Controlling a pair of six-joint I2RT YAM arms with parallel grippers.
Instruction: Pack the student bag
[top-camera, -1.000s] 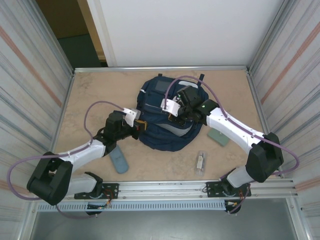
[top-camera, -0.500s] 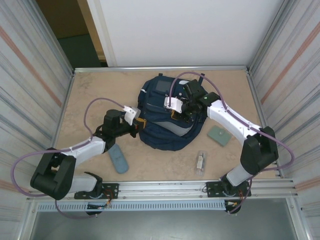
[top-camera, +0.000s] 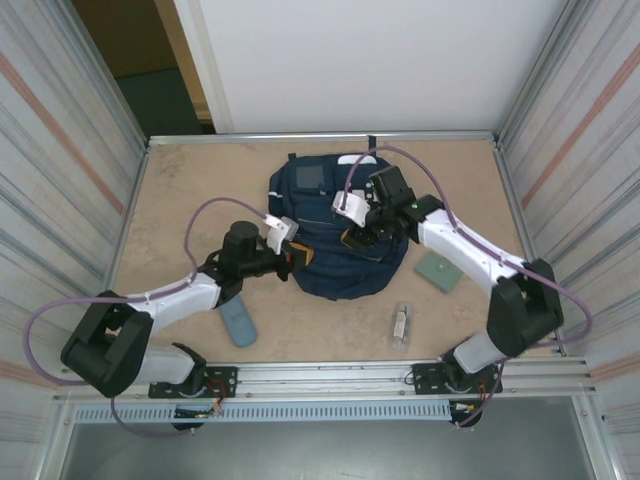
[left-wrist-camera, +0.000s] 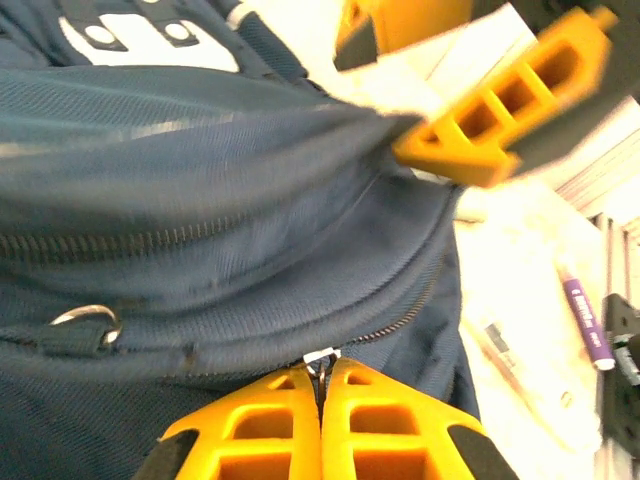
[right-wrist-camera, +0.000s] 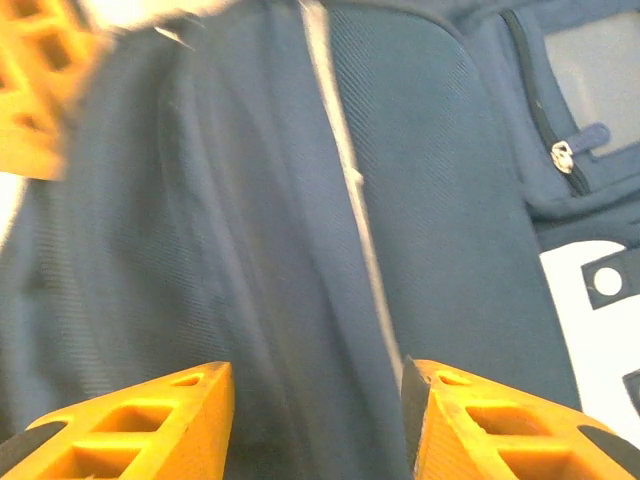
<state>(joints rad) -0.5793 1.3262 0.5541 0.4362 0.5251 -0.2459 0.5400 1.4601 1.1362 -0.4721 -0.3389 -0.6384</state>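
The student bag (top-camera: 335, 262) lies in the middle of the tabletop (top-camera: 180, 190), nearer the far edge than the near one, a rounded heap of navy woven fabric with a grey square panel (top-camera: 313, 177) at its far end. The left gripper (top-camera: 298, 257) meets the bag's left near side. In the left wrist view its orange, open-ribbed fingers (left-wrist-camera: 260, 430) are pressed flat together, with a small metal zipper pull (left-wrist-camera: 320, 357) pinched at their tips where a dark zipper track curves away up the fabric. A metal ring (left-wrist-camera: 85, 316) on a fabric loop sits to the left of that seam, and a white patch (left-wrist-camera: 140, 40) shows at the bag's far end. The right gripper (top-camera: 357, 237) sits over the top of the bag. In the right wrist view its fingers (right-wrist-camera: 130, 425) stand wide apart with nothing between them but the finely ribbed cloth below, crossed by a thin white zipper line (right-wrist-camera: 345, 170). I cannot tell whether they touch the fabric.
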